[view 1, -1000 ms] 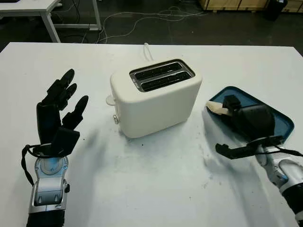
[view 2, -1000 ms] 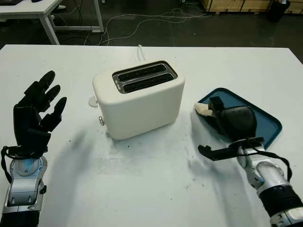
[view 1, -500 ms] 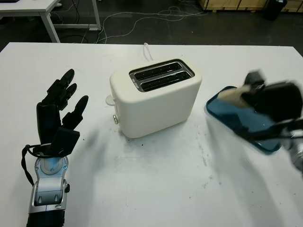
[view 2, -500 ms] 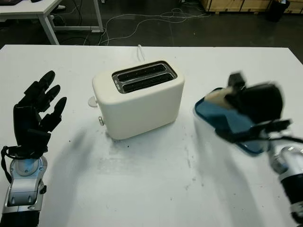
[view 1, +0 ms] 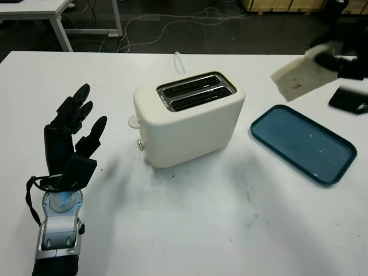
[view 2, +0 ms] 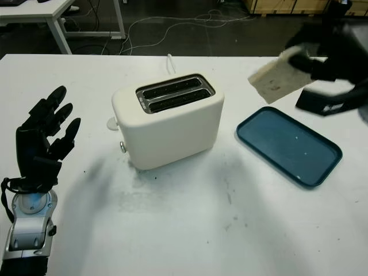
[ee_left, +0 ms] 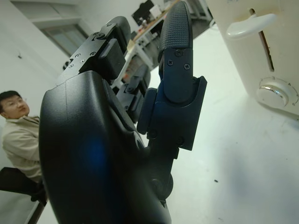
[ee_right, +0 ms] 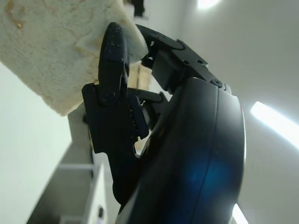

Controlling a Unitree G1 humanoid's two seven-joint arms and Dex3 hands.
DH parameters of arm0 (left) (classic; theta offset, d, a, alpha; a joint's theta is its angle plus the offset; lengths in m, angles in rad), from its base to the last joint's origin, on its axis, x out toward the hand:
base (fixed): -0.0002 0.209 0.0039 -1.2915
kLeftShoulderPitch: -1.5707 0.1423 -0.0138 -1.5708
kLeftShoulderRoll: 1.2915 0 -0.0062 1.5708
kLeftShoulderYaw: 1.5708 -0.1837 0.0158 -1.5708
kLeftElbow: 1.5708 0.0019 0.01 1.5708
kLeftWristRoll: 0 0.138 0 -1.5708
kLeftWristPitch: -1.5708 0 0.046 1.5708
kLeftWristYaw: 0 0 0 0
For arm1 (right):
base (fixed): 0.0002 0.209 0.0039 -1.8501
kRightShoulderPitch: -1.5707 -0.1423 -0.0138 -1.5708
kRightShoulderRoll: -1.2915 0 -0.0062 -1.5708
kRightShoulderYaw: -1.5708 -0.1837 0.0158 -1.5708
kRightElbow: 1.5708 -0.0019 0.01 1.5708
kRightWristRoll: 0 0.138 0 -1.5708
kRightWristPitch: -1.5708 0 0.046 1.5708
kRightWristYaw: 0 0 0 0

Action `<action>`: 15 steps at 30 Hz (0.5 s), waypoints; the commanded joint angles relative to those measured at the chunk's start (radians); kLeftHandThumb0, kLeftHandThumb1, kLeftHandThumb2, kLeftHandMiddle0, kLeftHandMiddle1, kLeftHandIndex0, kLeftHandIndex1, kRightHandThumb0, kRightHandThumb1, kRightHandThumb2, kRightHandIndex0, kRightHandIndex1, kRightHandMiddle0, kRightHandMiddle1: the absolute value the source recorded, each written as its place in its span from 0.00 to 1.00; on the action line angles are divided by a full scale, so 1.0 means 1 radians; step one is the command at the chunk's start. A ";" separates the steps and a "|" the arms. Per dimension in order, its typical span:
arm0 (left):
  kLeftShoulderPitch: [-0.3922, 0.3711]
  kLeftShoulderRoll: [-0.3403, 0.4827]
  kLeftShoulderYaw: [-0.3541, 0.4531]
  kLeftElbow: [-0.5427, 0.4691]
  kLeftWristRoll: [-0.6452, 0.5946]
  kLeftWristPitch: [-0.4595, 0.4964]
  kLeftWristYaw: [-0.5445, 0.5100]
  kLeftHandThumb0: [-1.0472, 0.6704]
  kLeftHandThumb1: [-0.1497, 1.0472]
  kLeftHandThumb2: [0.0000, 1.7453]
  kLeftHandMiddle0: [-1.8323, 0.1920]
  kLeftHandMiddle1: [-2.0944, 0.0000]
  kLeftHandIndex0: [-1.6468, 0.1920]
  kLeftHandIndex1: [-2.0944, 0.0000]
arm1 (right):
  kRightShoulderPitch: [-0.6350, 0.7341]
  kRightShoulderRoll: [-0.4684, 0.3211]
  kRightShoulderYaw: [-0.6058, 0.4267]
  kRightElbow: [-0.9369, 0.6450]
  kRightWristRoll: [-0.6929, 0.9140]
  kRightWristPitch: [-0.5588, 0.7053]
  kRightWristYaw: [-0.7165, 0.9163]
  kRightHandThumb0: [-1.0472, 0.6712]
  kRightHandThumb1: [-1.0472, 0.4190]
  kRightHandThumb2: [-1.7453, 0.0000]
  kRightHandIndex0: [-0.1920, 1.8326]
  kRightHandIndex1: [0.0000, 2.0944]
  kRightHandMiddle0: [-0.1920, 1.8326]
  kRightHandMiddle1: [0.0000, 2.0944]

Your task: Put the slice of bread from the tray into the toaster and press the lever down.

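A white table (view 1: 190, 230) fills the foreground, with a dark floor strewn with cables behind it and the legs of another table at the far left. Near the middle of the table stands a cream two-slot toaster (view 1: 190, 123), both slots empty, its white cord running off the far side. Its lever (ee_left: 252, 24) sits at the top of its slot on the end facing the left hand, with a small round knob (ee_left: 276, 93) below it.

To the right of the toaster lies the blue tray (view 1: 302, 144), flat on the table and bare. The slice of bread (view 2: 280, 79) is up in the air, above the tray's far end and to the right of the toaster, well clear of both. The right hand (view 2: 330, 54) grasps it by one edge (the wrist view shows a black finger (ee_right: 112, 70) pressed against the crumb), and the slice hangs tilted with its broad face toward the camera.

The left hand (view 1: 72, 141) is released and holds nothing, raised over the table's left side, well apart from the toaster. A person (ee_left: 16, 135) in a light jacket sits in the background of the left wrist view.
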 commanded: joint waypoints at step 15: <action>0.010 0.000 -0.002 -0.002 0.002 0.004 0.001 0.20 0.89 0.13 0.61 1.00 0.62 1.00 | -0.407 0.272 0.069 0.112 0.205 0.107 0.480 0.41 0.09 0.81 0.56 0.83 0.48 0.81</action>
